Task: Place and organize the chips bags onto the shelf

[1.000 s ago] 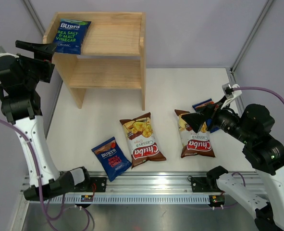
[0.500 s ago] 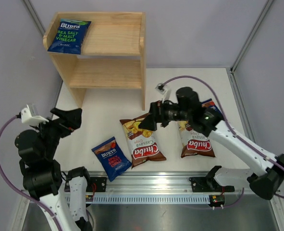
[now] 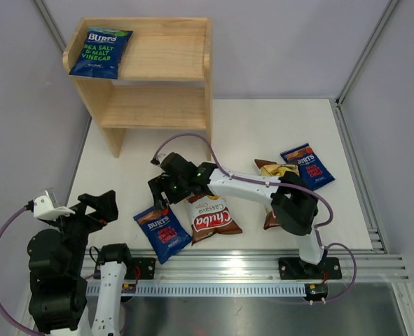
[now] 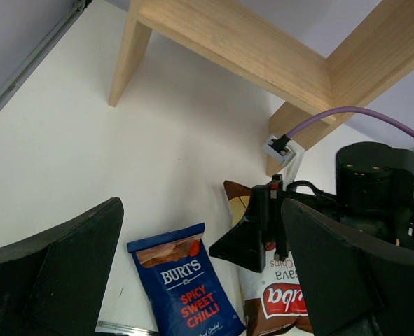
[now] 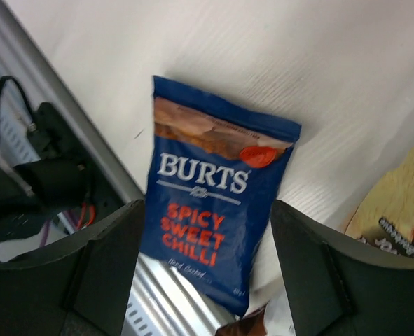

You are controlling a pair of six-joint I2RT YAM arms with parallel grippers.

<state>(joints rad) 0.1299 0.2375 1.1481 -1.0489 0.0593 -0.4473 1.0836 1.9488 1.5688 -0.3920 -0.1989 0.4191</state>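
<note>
Slippage threatens: the right gripper (image 3: 163, 198), jaws spread and empty, hovers over the Burts Spicy Sweet Chilli bag (image 5: 214, 210) lying flat beside the front rail (image 3: 221, 264), where closing on glossy film could pinch nothing or push it onto that rail.

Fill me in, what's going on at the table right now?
The right arm stretches across the table, with the right tool open over the Spicy Sweet Chilli Burts bag at the front edge; nothing is gripped yet. The left tool hangs open and empty at the near left. The Sea Salt Burts bag lies on top of the shelf. One Chuba bag, the other Chuba bag and a red-labelled Burts bag lie on the table.
</note>
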